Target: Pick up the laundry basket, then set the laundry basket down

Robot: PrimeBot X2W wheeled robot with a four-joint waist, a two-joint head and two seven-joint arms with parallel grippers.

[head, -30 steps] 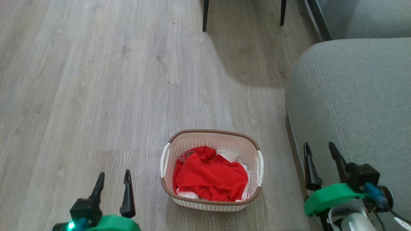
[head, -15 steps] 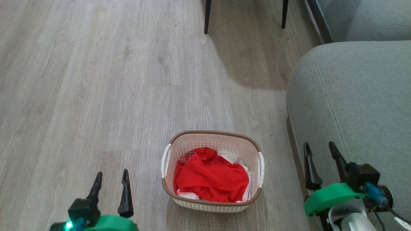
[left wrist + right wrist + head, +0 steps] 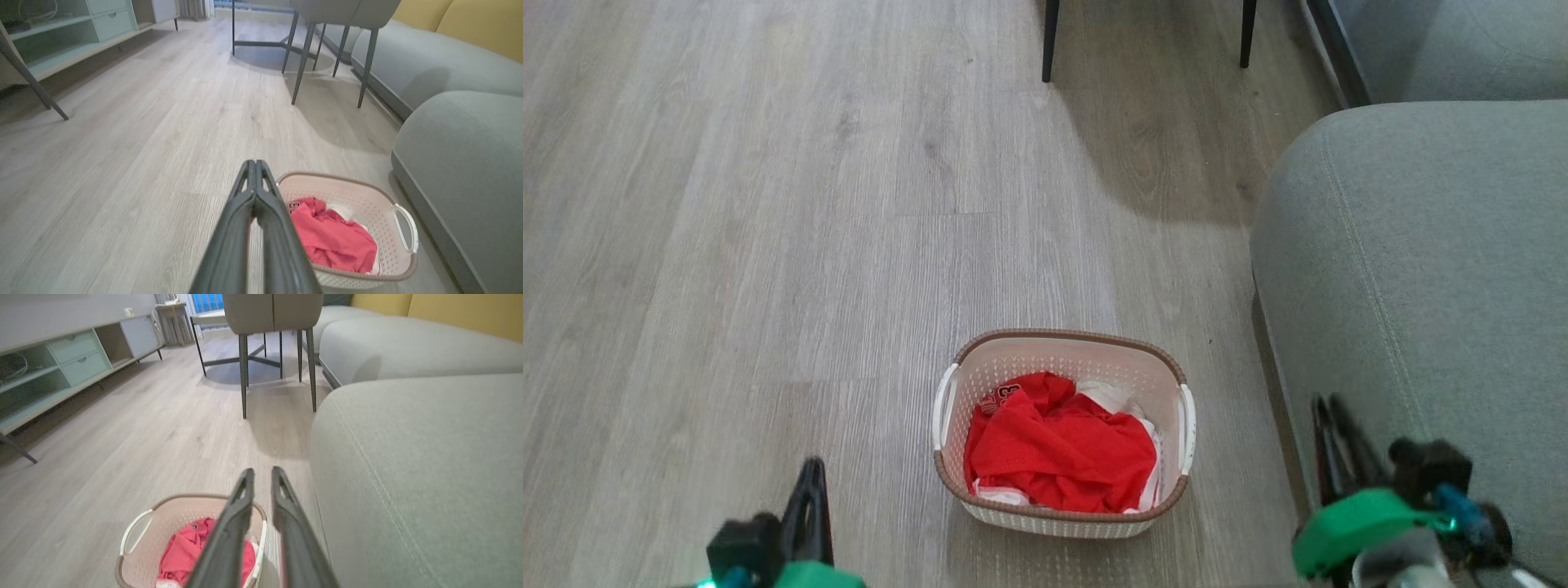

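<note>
The laundry basket stands on the wooden floor, cream-white and perforated with a brown rim and white side handles. A red garment and some white cloth lie in it. My left gripper hangs shut and empty to the basket's left, apart from it. In the left wrist view its fingertips meet, with the basket to their right. My right gripper is to the basket's right, beside the sofa. In the right wrist view it holds nothing, only a narrow gap between its fingers, above the basket.
A grey sofa rises close to the basket's right side. Dark chair legs stand farther ahead. A low cabinet runs along the far left wall. Bare floor stretches to the left and ahead.
Both grippers have closed from wide open and dropped lower in the head view. The basket has not moved.
</note>
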